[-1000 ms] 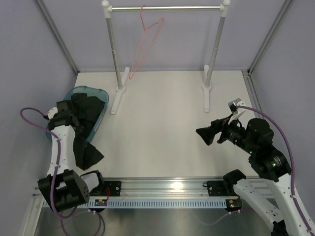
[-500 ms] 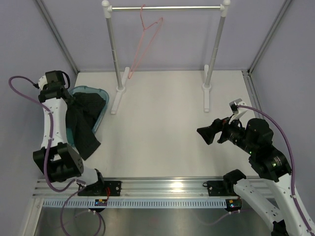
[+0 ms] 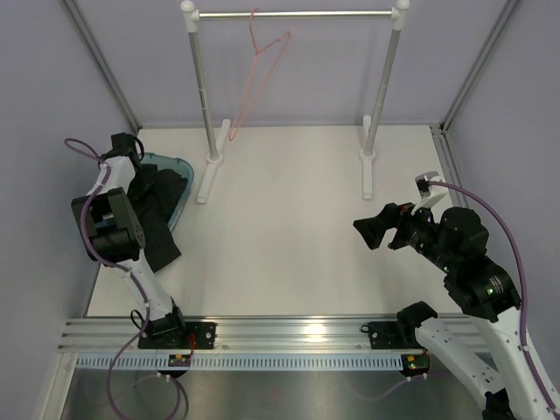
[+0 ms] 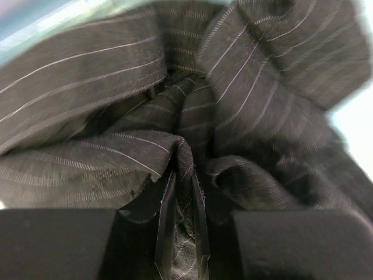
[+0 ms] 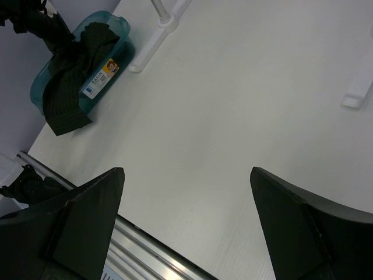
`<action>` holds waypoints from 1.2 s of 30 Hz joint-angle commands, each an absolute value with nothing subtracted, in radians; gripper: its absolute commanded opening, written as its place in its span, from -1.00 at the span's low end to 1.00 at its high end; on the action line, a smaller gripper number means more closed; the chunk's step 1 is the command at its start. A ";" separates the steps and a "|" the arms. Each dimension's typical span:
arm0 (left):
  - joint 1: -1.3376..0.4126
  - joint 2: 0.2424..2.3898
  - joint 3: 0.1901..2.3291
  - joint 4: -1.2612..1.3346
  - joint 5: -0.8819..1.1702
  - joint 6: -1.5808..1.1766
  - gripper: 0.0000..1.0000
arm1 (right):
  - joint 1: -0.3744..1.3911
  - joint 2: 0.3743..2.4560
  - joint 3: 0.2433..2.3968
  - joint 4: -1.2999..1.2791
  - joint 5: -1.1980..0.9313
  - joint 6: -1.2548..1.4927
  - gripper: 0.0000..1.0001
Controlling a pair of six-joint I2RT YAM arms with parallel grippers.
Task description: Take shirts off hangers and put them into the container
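White table [image 3: 289,227] between pale lilac walls. At the back, a pink hanger [image 3: 258,70] hangs from a metal rail [image 3: 297,14]. At the left, a teal tub [image 3: 178,164] holds the black pinstriped shirt [image 3: 153,219], part of it spilling over the near rim. The left gripper [image 4: 180,227] pinches a fold of the shirt. The right gripper [image 5: 185,175] hovers with its jaws wide apart.

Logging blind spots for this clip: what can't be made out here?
- Left gripper: in the top view it is hidden under the left arm; in the left wrist view its fingers are cut off by the lower edge.
- Shirt: the left wrist view is too close and blurred to tell which part is pinched.
- Tub: the shirt covers its inside in the top and right wrist views.
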State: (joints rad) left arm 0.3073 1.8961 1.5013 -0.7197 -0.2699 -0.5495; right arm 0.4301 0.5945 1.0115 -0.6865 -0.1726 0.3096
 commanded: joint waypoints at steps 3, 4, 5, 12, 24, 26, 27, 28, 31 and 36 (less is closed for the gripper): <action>0.307 2.011 1.535 -0.689 -0.226 -0.520 -0.50 | 0.437 0.600 1.043 -0.695 -0.129 0.339 0.99; 0.305 2.016 1.561 -0.722 -0.224 -0.520 -0.46 | 0.437 0.597 1.042 -0.692 -0.129 0.341 0.99; 0.305 2.007 1.566 -0.726 -0.224 -0.520 -0.40 | 0.437 0.598 1.042 -0.690 -0.129 0.342 0.99; 0.305 1.783 1.583 -0.764 -0.255 -0.486 0.88 | 0.437 0.584 1.017 -0.658 -0.136 0.347 0.99; 0.302 1.332 1.277 -0.796 -0.259 -0.512 0.98 | 0.437 0.584 0.977 -0.597 -0.227 0.324 0.99; 0.304 1.290 1.191 -0.782 -0.265 -0.517 0.98 | 0.437 0.587 0.970 -0.589 -0.247 0.319 0.99; 0.304 1.255 1.165 -0.779 -0.265 -0.520 0.98 | 0.437 0.595 0.969 -0.588 -0.252 0.318 0.99; 0.304 1.243 1.114 -0.770 -0.253 -0.528 0.98 | 0.437 0.604 0.974 -0.588 -0.261 0.313 0.99; 0.305 1.195 1.022 -0.755 -0.255 -0.541 0.98 | 0.437 0.620 0.991 -0.597 -0.276 0.311 0.99; 0.307 1.183 0.925 -0.687 -0.227 -0.555 0.96 | 0.439 0.640 1.014 -0.604 -0.301 0.311 0.99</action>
